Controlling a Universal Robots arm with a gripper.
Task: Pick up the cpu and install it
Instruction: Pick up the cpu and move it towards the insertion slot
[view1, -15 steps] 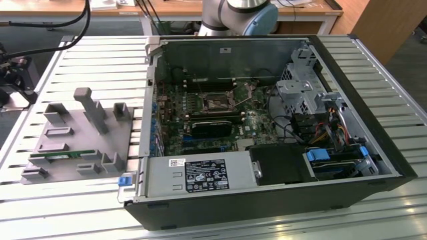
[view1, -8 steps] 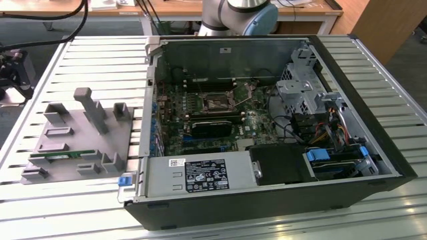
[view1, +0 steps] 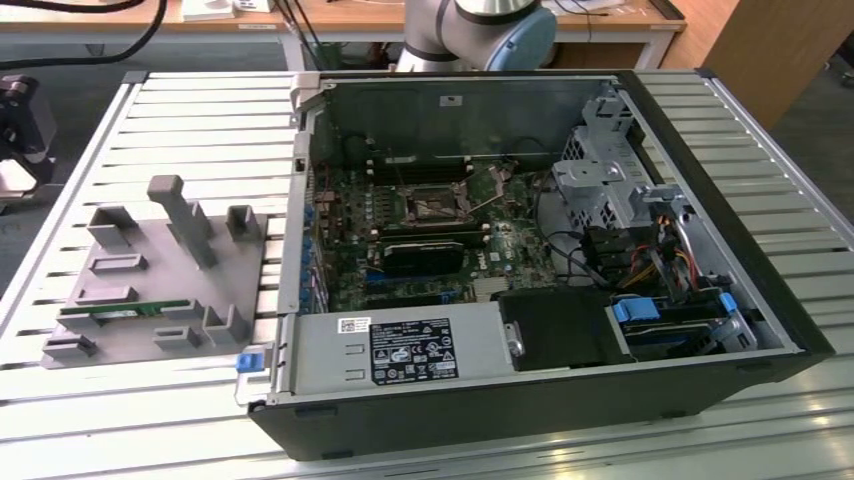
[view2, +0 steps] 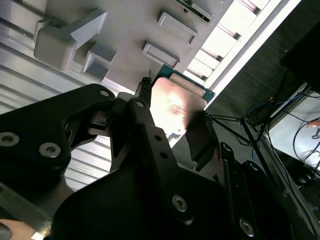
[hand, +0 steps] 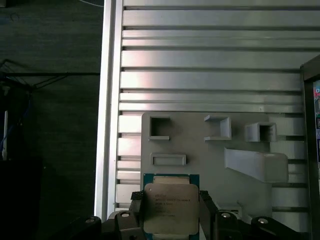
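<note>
Black end effector (hand: 171, 212) links sit closest to the lens in both wrist views, fingers (hand: 136, 212) narrowed onto two opposite edges of the cpu (hand: 170, 205) and holding it. The chip lies flat to the cameras, silver-grey metal top facing them, with a thin green rim showing at the edge away from the end effector. It is near square, with no clear long axis, and in the first wrist view its edges run square with the grey fixture plate (hand: 200, 155) behind it. In the second wrist view the cpu (view2: 175, 100) sits between the end effector's (view2: 172, 117) two black fingers. Past the plate's raised pockets runs the slatted metal worktop (hand: 200, 60). In the exterior view the plate (view1: 147, 290) carries a green memory stick (view1: 127, 312) and lies beside the open computer case (view1: 534, 400), whose motherboard socket (view1: 434, 208) is well apart from the plate.
</note>
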